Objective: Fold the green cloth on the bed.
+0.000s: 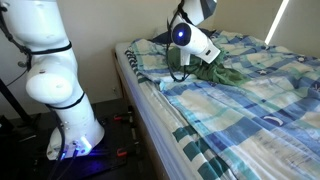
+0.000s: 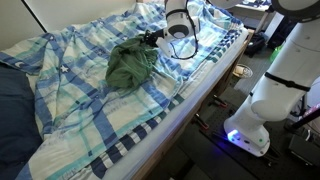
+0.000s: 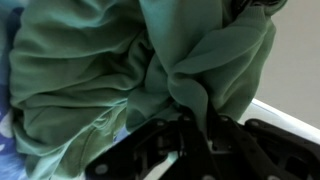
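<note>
Your hand (image 3: 195, 125) is clamped on a fold of the green cloth (image 3: 90, 70); in the wrist view a ridge of the fabric runs down between the dark fingers (image 3: 160, 150) and is pinched there, with the rest of the cloth filling most of the picture in soft rumples; a sliver of the checked cover shows at the lower left of that view. In both exterior views the green cloth (image 2: 130, 65) lies bunched in a heap on the bed (image 2: 90, 110), on the half of the bed nearer the arm and not far from the edge; it is crumpled rather than flat, with one side drawn up toward your hand (image 2: 152, 42). From the opposite side, the hand (image 1: 182, 66) reaches down at a slant from the white wrist, and the cloth (image 1: 222, 72) spreads out beside and beneath it on the bed (image 1: 250, 110). The bed cover is a plaid of light blue, white and green squares, itself wrinkled around the cloth; a dark pillow (image 2: 15, 110) rests at the far end of the bed, close to the cloth. The white arm (image 2: 265, 100) stands on the floor just beside the bed.
</note>
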